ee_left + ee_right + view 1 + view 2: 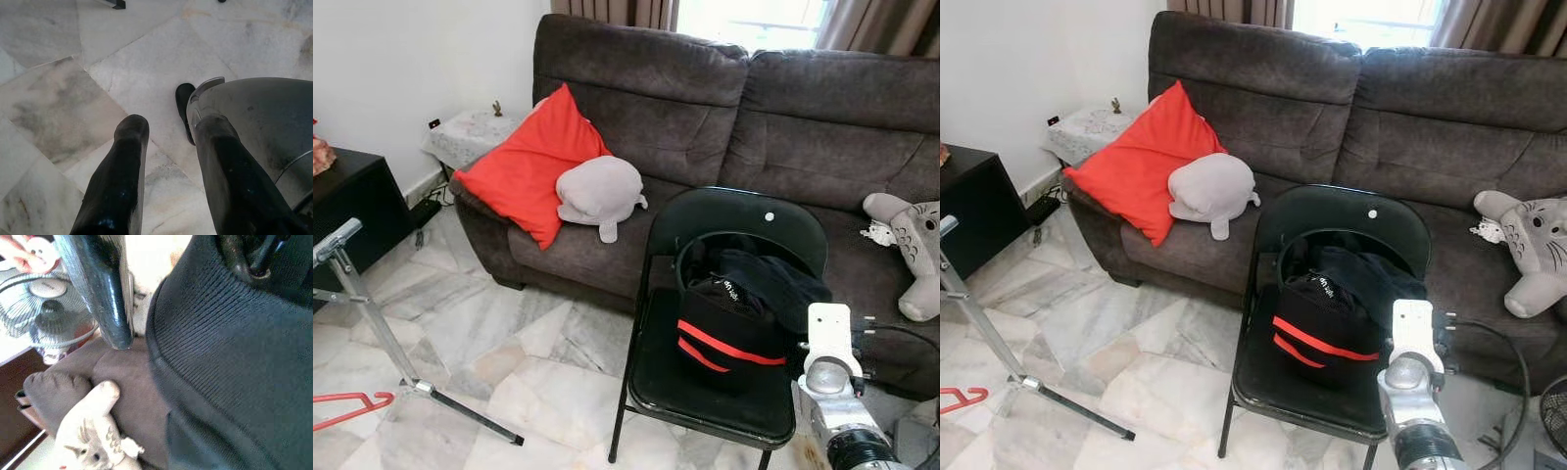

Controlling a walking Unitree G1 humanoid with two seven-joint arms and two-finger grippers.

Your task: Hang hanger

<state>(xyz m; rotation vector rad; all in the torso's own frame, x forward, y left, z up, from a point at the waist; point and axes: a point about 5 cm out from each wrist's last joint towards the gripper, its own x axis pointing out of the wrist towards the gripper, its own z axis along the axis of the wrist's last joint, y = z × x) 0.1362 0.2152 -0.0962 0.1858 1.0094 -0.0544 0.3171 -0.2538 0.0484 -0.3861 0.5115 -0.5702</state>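
A black garment with red stripes (734,328) lies bunched on the seat of a black folding chair (724,220); I cannot make out a hanger in it. My right arm's wrist (829,343) reaches in at the chair's right side. In the right wrist view my right gripper (186,289) is open, one black finger (105,293) standing clear of the garment's ribbed knit edge (220,357). A red hanger (347,406) hangs above the floor at the far left, by the metal leg of a clothes rack (372,323). My left gripper (171,132) hangs open over the marble floor.
A dark brown sofa (705,108) stands behind the chair with a red cushion (529,162), a grey plush (600,191) and a grey-white plush (911,245). A black cabinet (347,211) is at the left. A fan (1552,411) stands at the lower right.
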